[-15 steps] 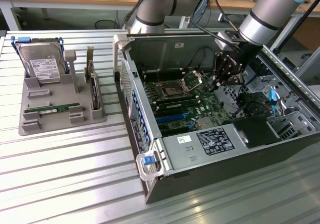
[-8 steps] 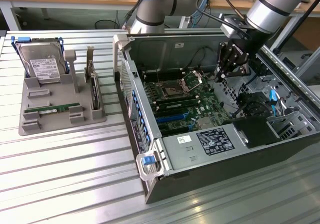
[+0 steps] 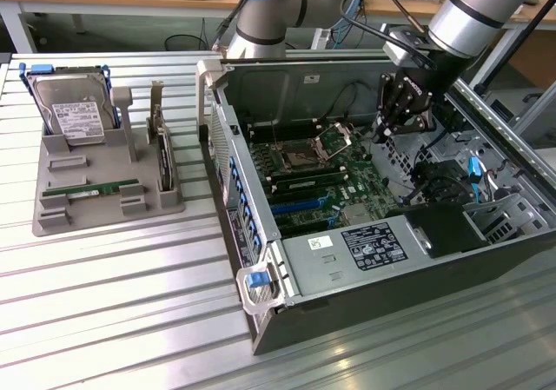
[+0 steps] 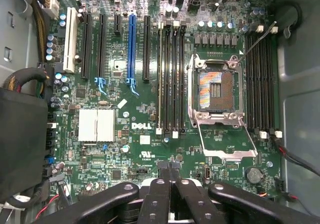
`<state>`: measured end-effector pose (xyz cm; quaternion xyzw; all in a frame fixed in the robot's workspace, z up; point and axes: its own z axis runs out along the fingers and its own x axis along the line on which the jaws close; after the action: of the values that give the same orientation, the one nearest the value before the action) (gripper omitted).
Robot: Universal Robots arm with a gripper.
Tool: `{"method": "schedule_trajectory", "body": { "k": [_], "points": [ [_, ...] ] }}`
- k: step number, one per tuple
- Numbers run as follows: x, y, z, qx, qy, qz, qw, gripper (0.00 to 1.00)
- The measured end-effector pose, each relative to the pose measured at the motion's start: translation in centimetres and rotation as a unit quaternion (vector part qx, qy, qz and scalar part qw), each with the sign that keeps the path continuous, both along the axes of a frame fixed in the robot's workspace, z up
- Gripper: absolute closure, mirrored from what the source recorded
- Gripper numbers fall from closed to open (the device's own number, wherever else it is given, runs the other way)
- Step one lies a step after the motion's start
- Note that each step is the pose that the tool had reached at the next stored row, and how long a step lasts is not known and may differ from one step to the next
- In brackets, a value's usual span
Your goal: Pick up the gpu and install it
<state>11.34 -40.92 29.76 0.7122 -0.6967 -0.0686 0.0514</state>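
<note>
Hanging over the open computer case [image 3: 287, 320] in the upper right of the exterior view, the gripper [image 3: 385, 128] has its fingers [image 4: 170, 171] pressed together and holds nothing. Below it lies the green motherboard [image 4: 145, 134]. The gpu [image 3: 91, 190], a thin card, stands upright in the grey tray [image 3: 52, 225] at the left of that view.

Exterior high, oblique; wrist straight down; both: motherboard [image 3: 317, 177].

tray [image 3: 104, 203] on exterior view's left | gpu [image 3: 91, 188] standing upright in tray | case [image 3: 373, 260] right of tray
</note>
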Motion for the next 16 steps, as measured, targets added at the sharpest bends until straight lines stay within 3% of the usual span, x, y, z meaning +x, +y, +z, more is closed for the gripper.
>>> {"method": "schedule_trajectory", "body": {
  "k": [2, 5, 9, 10, 14, 16],
  "points": [
    [0.00, 0.00, 0.01, 0.0001, 0.0000, -0.014, 0.9999, 0.89],
    [0.01, 0.00, 0.00, 0.0002, 0.0000, -0.055, 0.9985, 0.89],
    [0.01, -0.01, 0.00, 0.0001, 0.0000, -0.079, 0.9969, 0.89],
    [0.02, -0.01, 0.00, 0.0002, 0.0000, -0.091, 0.9959, 0.89],
    [0.02, -0.02, 0.00, 0.0002, 0.0000, -0.106, 0.9943, 0.89],
    [0.01, -0.03, 0.00, 0.0002, 0.0000, -0.121, 0.9926, 0.89]
  ]
}}
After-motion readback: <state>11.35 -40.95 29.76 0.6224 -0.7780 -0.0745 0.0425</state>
